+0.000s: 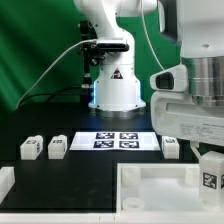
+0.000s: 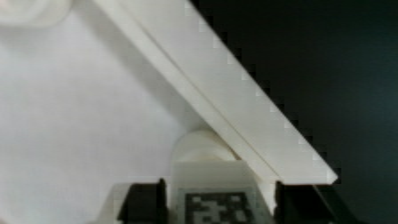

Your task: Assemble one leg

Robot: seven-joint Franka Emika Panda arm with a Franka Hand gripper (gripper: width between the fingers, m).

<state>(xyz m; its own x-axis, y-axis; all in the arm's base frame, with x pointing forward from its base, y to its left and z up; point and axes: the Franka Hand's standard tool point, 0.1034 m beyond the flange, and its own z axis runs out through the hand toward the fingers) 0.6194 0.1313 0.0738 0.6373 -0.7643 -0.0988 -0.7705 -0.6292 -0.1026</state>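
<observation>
I'm pinching the leg (image 1: 210, 178) in the fingers (image 2: 143, 203) — frame's lower right — as it stands in the panel's corner socket, presumably for screwing in.

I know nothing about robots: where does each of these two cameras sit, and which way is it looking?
Exterior view: sits off the arm, low at the black table, facing the arm's white base; the tool looms at the exterior view's right.
Wrist view: rides on the wrist, looking along the tool's dark fingers onto the large flat white panel.
Shared: the small stubby white plastic leg with its black-and-white tag, gripped in the tool, and the panel.
</observation>
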